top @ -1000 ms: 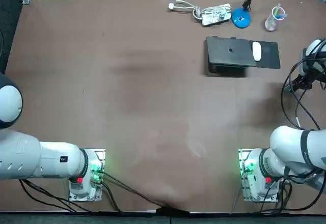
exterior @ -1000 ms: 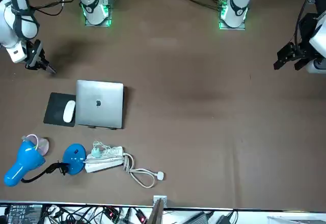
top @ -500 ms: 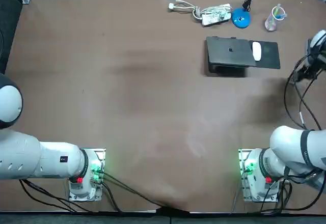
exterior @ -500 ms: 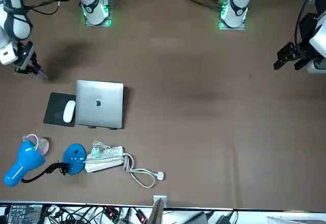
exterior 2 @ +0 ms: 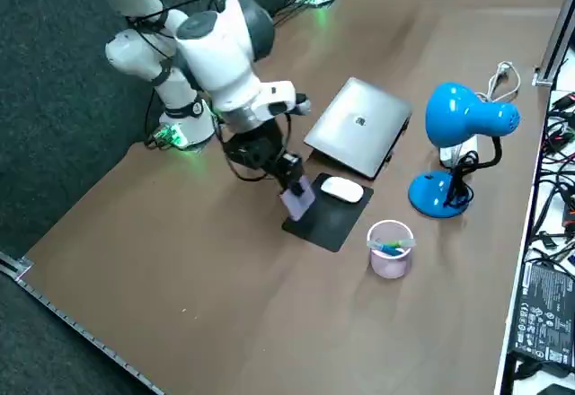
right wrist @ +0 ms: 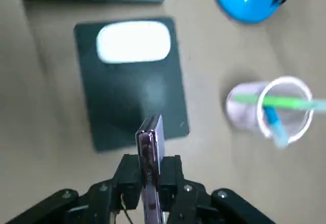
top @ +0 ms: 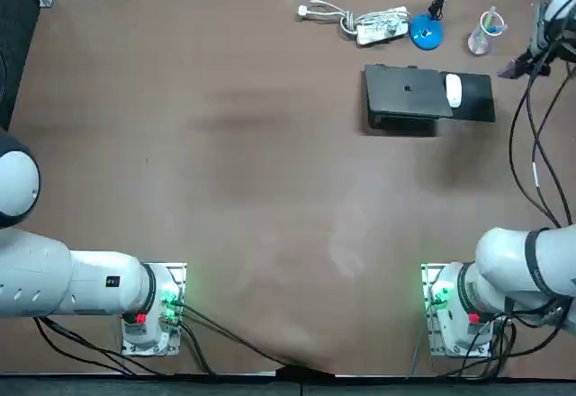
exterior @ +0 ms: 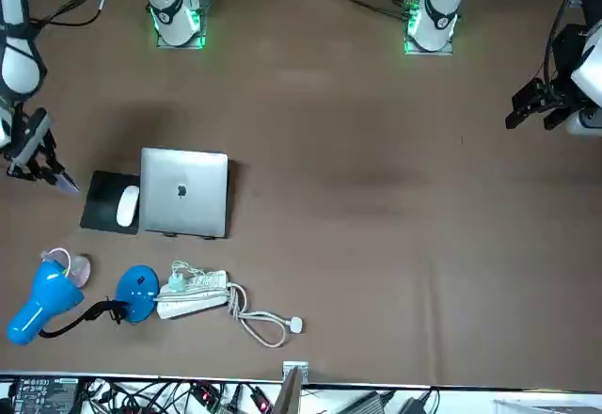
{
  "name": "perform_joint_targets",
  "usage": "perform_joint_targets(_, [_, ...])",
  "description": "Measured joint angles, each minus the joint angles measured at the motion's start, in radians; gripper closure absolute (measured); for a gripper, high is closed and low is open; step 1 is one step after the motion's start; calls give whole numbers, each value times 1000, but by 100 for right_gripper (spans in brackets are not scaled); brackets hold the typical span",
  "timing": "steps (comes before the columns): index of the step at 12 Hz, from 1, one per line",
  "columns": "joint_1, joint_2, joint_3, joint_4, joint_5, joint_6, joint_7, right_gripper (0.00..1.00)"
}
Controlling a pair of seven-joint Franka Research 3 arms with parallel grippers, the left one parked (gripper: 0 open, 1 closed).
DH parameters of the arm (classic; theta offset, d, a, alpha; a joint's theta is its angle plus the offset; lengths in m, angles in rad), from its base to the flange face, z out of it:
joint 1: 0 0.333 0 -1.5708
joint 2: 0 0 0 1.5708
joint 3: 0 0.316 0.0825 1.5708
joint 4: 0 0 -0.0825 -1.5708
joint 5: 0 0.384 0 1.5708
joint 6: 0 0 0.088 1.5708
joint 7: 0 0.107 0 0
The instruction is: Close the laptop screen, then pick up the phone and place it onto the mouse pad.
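The right gripper [right wrist: 151, 175] is pinching the phone [right wrist: 151, 141] edge-on between its two fingers. I am reading the phone as hanging over the mouse pad [right wrist: 127, 102] at the pad's edge farthest from the laptop [exterior 2: 358, 127]; whether it is touching the pad I cannot tell. The mouse [right wrist: 133, 42] is lying on the pad's laptop-side half. The laptop is lying closed just beside the pad. A cup of pens [right wrist: 275, 113] and a blue lamp [exterior 2: 467, 118] are standing near.

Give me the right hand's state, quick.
Right hand: closed on the phone, hovering by the edge of the mouse pad.
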Motion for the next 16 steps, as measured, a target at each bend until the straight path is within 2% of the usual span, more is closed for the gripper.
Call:
perform_joint_targets(4, [44, 108, 2, 62, 114, 5, -19, 78])
perform_joint_targets(8, [57, 177, 2, 120, 122, 34, -25, 78])
perform_joint_targets(16, [75, 263, 2, 123, 122, 145, -70, 78])
